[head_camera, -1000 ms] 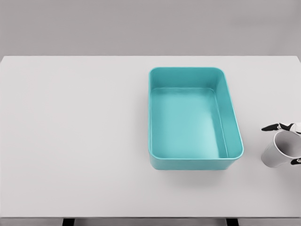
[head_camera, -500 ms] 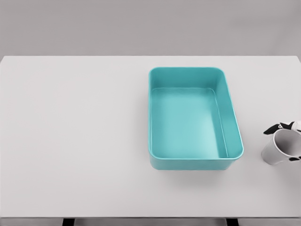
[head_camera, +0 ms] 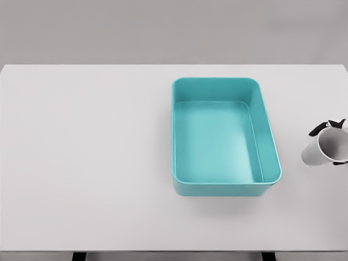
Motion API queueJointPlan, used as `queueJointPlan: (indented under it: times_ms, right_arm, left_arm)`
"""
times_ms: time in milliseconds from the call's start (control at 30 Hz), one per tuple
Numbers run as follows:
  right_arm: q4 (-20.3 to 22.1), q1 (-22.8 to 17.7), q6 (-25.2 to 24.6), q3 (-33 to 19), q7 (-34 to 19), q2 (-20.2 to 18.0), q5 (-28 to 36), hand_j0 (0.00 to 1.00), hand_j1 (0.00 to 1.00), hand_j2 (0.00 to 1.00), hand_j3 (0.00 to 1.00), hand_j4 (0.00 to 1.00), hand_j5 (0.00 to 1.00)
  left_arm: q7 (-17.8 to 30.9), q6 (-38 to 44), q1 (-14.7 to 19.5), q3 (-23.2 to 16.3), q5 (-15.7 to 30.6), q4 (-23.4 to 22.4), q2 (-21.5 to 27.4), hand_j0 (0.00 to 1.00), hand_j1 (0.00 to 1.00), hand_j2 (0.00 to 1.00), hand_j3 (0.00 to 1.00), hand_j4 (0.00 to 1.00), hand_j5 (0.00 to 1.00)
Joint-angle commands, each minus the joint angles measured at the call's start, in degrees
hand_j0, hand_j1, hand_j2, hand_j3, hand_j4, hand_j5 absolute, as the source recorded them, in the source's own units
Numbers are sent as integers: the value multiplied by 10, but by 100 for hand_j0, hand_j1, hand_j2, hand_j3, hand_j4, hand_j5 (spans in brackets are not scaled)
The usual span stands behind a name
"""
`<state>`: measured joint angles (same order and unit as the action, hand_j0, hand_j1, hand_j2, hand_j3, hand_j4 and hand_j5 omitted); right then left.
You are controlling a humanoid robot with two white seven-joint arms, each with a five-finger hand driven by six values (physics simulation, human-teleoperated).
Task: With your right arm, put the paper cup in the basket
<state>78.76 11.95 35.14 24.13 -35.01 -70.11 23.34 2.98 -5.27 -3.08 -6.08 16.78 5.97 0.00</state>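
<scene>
Against the picture from a second ago, the paper cup (head_camera: pixel 325 150) sits higher in the head view and leans further over, its open mouth now turned toward the right edge and its base pointing left toward the basket. The dark fingertips (head_camera: pixel 317 130) above it have risen with it. Nothing else has shifted.

Nearest the camera runs the front edge of the white table (head_camera: pixel 87 179), with two dark supports just showing beneath it. The surface between that edge and the basket is plain. The teal basket (head_camera: pixel 179 136) is a rectangular tub with rounded corners, resting flat on the table right of centre, its long side running away from the camera. The cup is to the right of its front right corner, apart from it, with bare tabletop between them; it appears to be raised off the surface, since no part of it clearly rests there.

The right hand (head_camera: pixel 336 136) shows only at the picture's right edge. One dark-tipped finger curls over the top of the cup's rim and another dark tip shows beneath the cup, so the fingers are closed around the cup. Most of the hand is cut off by the frame.
</scene>
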Motion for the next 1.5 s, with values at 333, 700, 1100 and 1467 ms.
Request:
queueJointPlan:
  times_ms: [333,700,1100,1467]
  right_arm:
    - [-16,-2,-1,-145,0,113,-1,69,69,69,69,69,69]
    - [-23,18,-1,-188,0,206,-27,69,69,69,69,69,69]
    - [3,68,-1,-156,0,263,-85,69,69,69,69,69,69]
    - [3,104,-1,-118,0,317,-147,68,68,68,68,68,68]
  left_arm:
    - [0,0,0,0,0,0,0,100,100,100,100,100,100]
    - [0,0,0,0,0,0,0,100,100,100,100,100,100]
    - [0,0,0,0,0,0,0,100,100,100,100,100,100]
    - [0,0,0,0,0,0,0,100,100,100,100,100,100]
